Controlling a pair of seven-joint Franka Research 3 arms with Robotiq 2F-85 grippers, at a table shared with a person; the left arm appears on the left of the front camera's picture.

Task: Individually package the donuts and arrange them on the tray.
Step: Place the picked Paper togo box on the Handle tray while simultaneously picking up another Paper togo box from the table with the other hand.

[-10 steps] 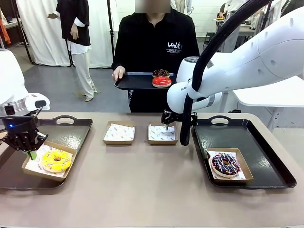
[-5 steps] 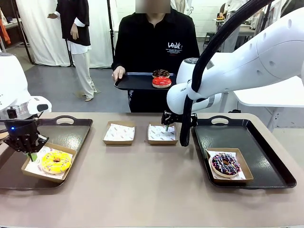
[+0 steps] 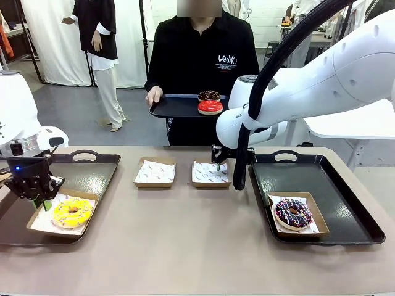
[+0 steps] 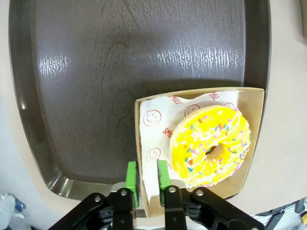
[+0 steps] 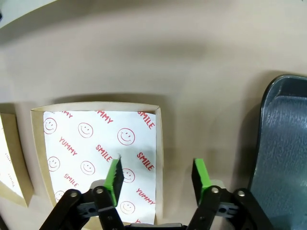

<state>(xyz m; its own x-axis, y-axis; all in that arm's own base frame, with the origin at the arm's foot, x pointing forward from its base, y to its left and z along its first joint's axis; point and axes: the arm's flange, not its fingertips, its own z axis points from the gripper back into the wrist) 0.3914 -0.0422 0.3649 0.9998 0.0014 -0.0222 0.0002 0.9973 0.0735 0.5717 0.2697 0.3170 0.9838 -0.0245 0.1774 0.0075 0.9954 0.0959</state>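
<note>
Left gripper (image 4: 146, 175) first: its green pads have just eased off. They straddle the near wall of the loaded box (image 4: 257, 129) with a sliver of liner showing between wall and pad, so I'd call it barely open and holding nothing. A second ago that box was still held in the jaws; now it sits flat on the left tray (image 4: 120, 57) with the yellow donut (image 4: 209, 146) inside, well to the left of the empty box (image 5: 86, 143) I'm steering by. To me that's one donut packaged and placed. Over to the right gripper (image 5: 157, 178): it hasn't shifted along the table in the last second. Its pads are spread wide either side of that empty box's wall, the one facing the right tray (image 3: 345, 197), and nothing is pinched yet. I'd expect a grip on that wall next. A second empty box (image 3: 155, 172) lies just left of my landmark box. The right tray sits just right of it, carrying the sprinkled donut (image 3: 292, 213) in its own box. Beyond the landmark box, across the table, the person's hand (image 3: 153, 94) holds a small black tray (image 3: 176, 106) with the red donut (image 3: 210, 106) and the chocolate donut (image 3: 209, 95) on it, one behind the other. So two are done and two are still waiting for boxes.
</note>
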